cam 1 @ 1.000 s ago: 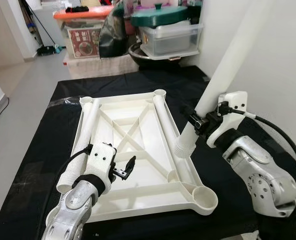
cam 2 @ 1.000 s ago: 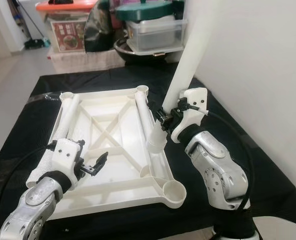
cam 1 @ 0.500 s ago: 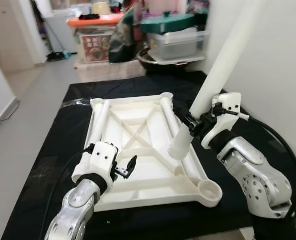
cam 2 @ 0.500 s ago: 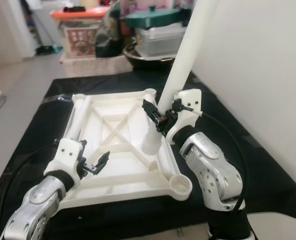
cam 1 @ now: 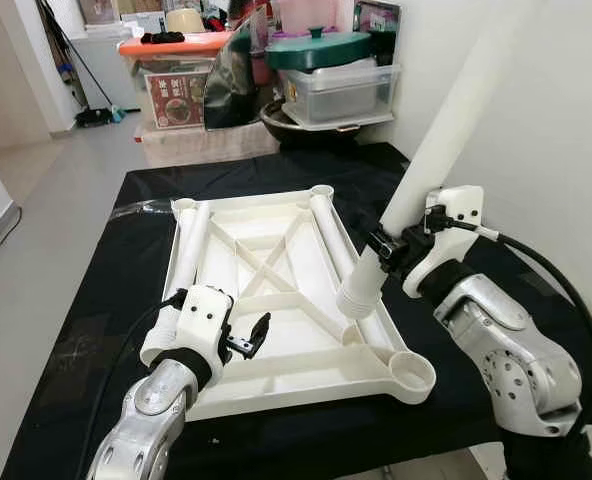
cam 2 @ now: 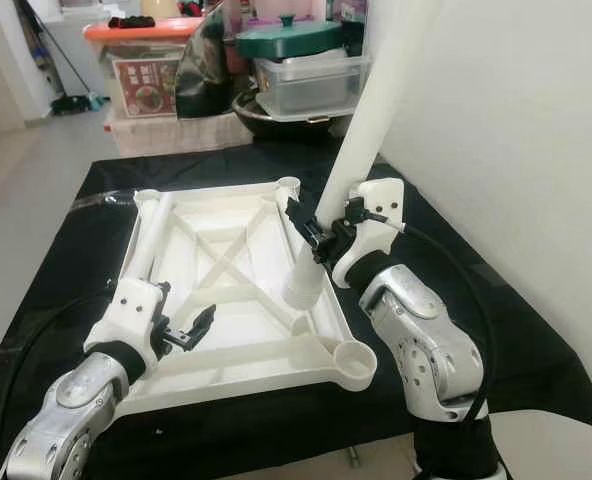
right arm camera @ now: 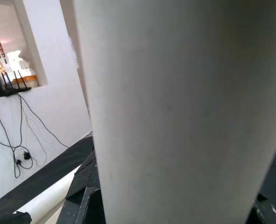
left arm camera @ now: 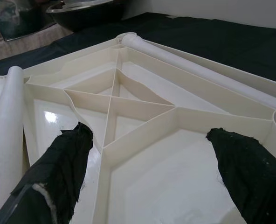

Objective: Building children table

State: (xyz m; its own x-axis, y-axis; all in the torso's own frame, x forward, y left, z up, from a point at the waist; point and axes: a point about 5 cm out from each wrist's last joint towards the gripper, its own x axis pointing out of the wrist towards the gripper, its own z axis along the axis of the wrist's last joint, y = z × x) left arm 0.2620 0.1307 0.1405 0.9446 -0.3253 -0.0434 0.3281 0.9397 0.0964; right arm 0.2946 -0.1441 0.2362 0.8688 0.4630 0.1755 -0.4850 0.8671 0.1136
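The right gripper [cam 1: 388, 245] has carried the white table leg [cam 1: 431, 155] in over the upturned tabletop [cam 1: 276, 300] on the bench [cam 1: 86, 290], so its ribbed lower end now hangs above the tabletop's right side, short of the near right corner socket [cam 1: 410, 371], seemingly not yet seated. Its jaws are clamped round the leg. The left gripper [cam 1: 248, 338] hovers over the tabletop's near left part, jaws wide and empty.

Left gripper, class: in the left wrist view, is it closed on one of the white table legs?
No. The left gripper has its two black fingers spread wide above the ribbed underside of the tabletop, holding nothing.
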